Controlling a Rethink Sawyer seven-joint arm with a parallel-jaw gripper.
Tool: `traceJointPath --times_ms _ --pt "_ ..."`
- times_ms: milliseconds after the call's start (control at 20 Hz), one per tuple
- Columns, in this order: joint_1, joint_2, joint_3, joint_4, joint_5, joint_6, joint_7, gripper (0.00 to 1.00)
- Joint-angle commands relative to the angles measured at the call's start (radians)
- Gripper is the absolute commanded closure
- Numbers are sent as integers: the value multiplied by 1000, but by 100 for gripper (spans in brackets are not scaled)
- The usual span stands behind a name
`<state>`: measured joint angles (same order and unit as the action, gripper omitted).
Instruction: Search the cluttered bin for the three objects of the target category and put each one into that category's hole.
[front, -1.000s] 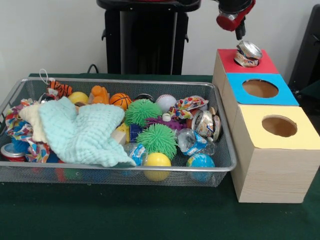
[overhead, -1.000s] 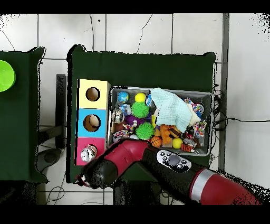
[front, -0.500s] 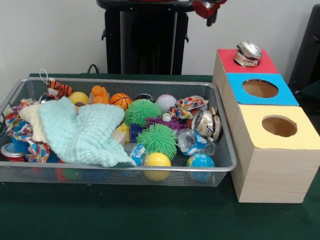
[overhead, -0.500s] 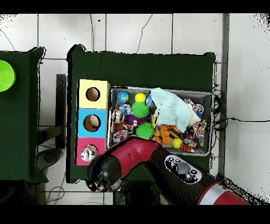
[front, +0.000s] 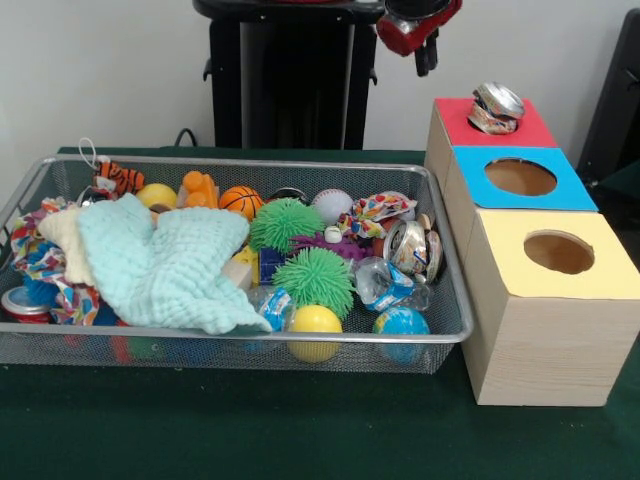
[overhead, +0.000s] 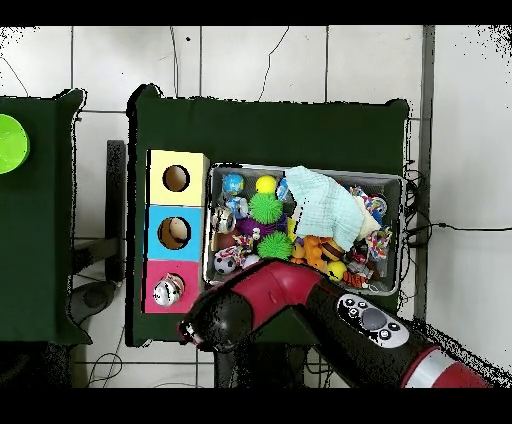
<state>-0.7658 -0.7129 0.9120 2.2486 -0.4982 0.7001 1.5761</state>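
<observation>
The wire-mesh bin with its heap of toys lies below the red and black gripper, down and to the left of it in the front view. To the other side of the gripper, down and right, stands the row of three wooden boxes, red-topped, blue-topped and yellow-topped. The gripper hangs high, between the bin's far corner and the red box, touching nothing and holding nothing. Its fingers are pressed together — only dark tips show under the red wrist.

A crushed silver drink can sits on the red top just below and right of the gripper, tilted over the hole and apparently perched on it, not dropped through, so that one may need a nudge. It looks as if crushed cans are the target category and the red box their hole.

The next candidate is the second crushed can, silver with printed colours, lying in the bin's right end against the mesh wall — well toward the camera from the gripper. It lies on its side with the round end facing the camera, so its long axis probably runs front to back, wedged between the patterned cloth and the crumpled clear plastic bottle. A straight descent would not reach it.
</observation>
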Motion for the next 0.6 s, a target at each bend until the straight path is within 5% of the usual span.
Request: traceJointPath --times_ms 50,200,600 --pt "-119 207 67 -144 -48 -151 -168 100" --pt "-153 279 99 -166 -59 -138 -236 100" --pt "-200 305 126 -185 -40 31 -289 100"
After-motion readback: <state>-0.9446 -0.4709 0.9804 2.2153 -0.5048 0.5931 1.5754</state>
